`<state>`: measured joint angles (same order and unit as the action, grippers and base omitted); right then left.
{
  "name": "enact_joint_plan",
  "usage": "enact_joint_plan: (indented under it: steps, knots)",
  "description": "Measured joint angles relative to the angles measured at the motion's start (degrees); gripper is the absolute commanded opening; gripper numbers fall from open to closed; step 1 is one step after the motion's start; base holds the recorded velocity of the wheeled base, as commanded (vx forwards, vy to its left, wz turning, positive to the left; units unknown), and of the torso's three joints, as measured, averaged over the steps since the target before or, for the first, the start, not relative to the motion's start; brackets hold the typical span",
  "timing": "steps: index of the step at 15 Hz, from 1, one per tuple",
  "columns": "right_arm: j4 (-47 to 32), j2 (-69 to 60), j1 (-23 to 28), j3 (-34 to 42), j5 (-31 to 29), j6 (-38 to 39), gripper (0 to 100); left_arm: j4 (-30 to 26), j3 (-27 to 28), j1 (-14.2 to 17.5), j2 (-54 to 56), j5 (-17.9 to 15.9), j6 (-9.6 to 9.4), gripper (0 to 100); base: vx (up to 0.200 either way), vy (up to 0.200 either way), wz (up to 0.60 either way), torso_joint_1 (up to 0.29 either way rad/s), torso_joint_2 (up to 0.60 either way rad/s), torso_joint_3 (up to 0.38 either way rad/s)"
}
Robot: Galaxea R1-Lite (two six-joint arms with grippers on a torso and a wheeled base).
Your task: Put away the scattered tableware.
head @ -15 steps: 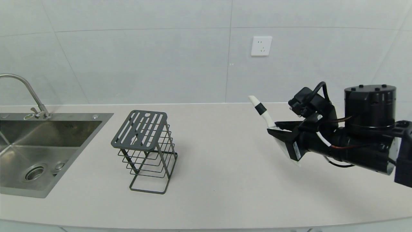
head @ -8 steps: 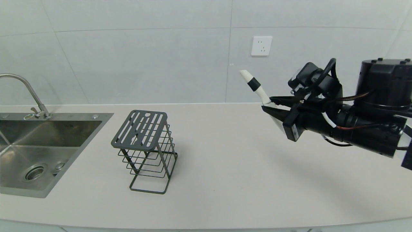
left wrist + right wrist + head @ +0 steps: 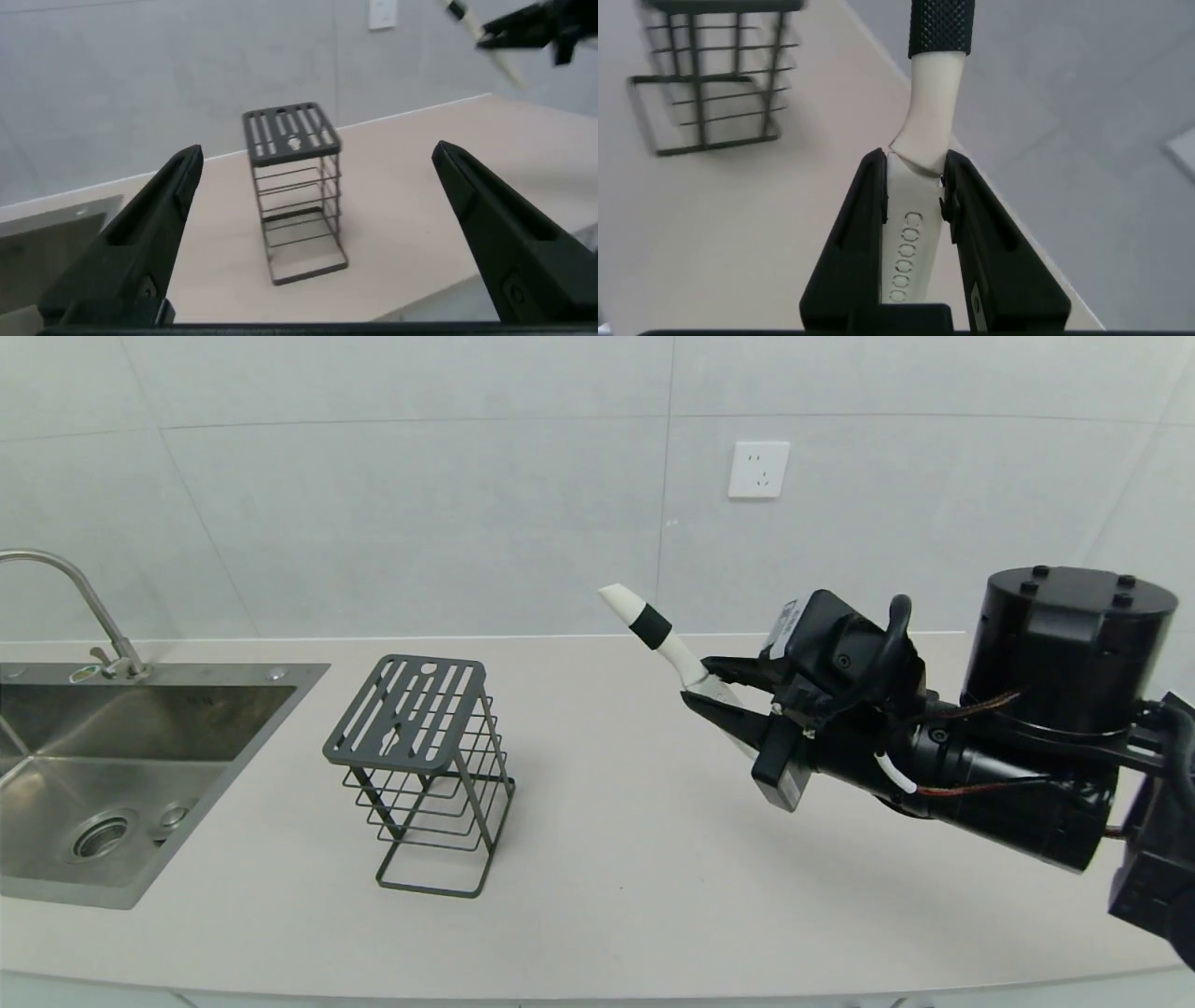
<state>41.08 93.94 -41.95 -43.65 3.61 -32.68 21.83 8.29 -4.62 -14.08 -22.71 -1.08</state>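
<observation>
My right gripper [image 3: 707, 686] is shut on a white utensil [image 3: 644, 621] with a black grip band; it hangs above the counter, right of the dark wire rack [image 3: 420, 775]. The handle points up and toward the rack. In the right wrist view the fingers [image 3: 864, 201] clamp the utensil [image 3: 934, 112] at its flat perforated part, with the rack [image 3: 710, 84] farther off. My left gripper [image 3: 318, 159] is open with nothing between its fingers, and it faces the rack [image 3: 292, 187] from the counter's front side. The right gripper [image 3: 523, 28] with the utensil [image 3: 458, 11] shows beyond it.
A steel sink [image 3: 56, 775] with a curved faucet [image 3: 65, 588] is set in the counter [image 3: 635, 859] at the left. A wall outlet [image 3: 758, 469] sits above the counter's back edge. Bare counter lies between the rack and the right arm.
The right arm first rose with the utensil, then came down and moved left, closer to the rack. The rack has not moved.
</observation>
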Motion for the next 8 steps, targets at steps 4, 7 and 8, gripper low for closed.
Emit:
enact_joint_plan:
  steps: [4,7,8]
  knots:
    - [0.5,0.2,-0.7,1.3,1.1,0.0,0,9.1,4.4,-8.1,-16.7,-2.4,0.29,100,0.0,0.0,0.0,0.0,0.0,0.0]
    - [0.5,-0.1,-0.7,1.5,1.1,0.2,0,26.3,5.9,-14.1,-32.1,-3.6,-0.09,100,0.0,0.0,0.0,0.0,0.0,0.0]
    - [0.6,-0.3,-0.7,1.5,1.1,0.3,0,33.7,6.2,-16.3,-37.6,-5.0,-0.3,100,0.0,0.0,0.0,0.0,0.0,0.0]
